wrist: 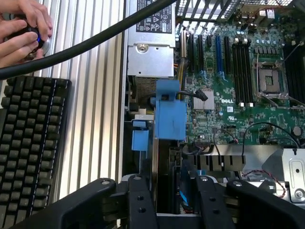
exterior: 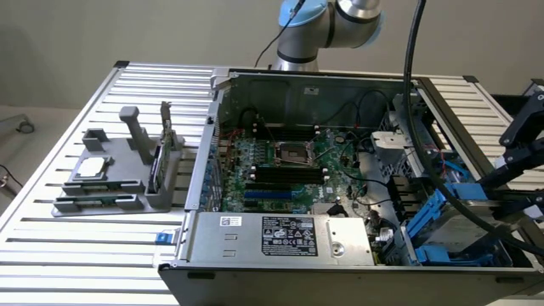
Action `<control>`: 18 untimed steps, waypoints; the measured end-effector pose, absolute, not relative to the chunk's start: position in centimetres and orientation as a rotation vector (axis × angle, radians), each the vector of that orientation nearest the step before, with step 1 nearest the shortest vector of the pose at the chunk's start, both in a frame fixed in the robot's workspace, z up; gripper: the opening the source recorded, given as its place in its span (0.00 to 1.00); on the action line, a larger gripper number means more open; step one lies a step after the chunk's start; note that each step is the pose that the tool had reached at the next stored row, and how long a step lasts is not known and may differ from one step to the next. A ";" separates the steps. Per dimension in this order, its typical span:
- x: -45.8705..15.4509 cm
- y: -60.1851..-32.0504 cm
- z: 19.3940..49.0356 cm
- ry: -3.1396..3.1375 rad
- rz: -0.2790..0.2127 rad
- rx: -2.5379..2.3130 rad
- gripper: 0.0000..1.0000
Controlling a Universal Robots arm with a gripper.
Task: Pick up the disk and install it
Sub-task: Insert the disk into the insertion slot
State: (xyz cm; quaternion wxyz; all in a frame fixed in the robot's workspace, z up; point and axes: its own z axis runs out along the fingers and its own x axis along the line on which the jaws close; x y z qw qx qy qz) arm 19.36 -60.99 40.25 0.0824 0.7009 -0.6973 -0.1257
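The disk (exterior: 463,233) is a silver-grey drive in a blue carrier bracket (exterior: 429,213). It stands on edge in the drive bay at the near corner of the open computer case (exterior: 213,127), on the exterior view's right. My black gripper (exterior: 486,205) reaches in from that side and straddles the disk. In the wrist view the disk (wrist: 167,167) shows edge-on, with its blue carrier (wrist: 170,117) reaching toward the motherboard. The gripper (wrist: 175,200) has one finger on either side of the disk. The jaws stand a little wider than the disk, open.
A power supply (exterior: 281,234) fills the case's near side beside the bay, with the motherboard (exterior: 285,159) behind it. A thick black cable (exterior: 412,64) hangs over the case. A grey parts fixture (exterior: 111,185) sits on the slatted table. A keyboard (wrist: 28,143) and a person's hands (wrist: 21,24) are nearby.
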 end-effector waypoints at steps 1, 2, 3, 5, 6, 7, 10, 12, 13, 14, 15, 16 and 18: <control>19.4 -61.0 40.2 -2.082 -0.376 2.093 0.45; 19.4 -61.0 40.2 -2.082 -0.376 2.093 0.45; 19.4 -61.0 40.2 -2.082 -0.377 2.093 0.52; 19.4 -61.0 40.2 -2.082 -0.377 2.092 0.52; 19.4 -61.0 40.2 -2.081 -0.378 2.092 0.52; 19.4 -61.0 40.2 -2.081 -0.378 2.092 0.52; 19.4 -61.0 40.1 -2.081 -0.379 2.091 0.52; 19.4 -61.0 40.1 -2.081 -0.379 2.091 0.44; 19.4 -61.0 40.1 -2.081 -0.379 2.091 0.44; 19.4 -61.0 40.1 -2.081 -0.379 2.091 0.37; 19.4 -61.0 40.1 -2.081 -0.379 2.091 0.37; 19.4 -61.0 40.1 -2.081 -0.379 2.091 0.31; 19.4 -61.0 40.1 -2.081 -0.379 2.091 0.31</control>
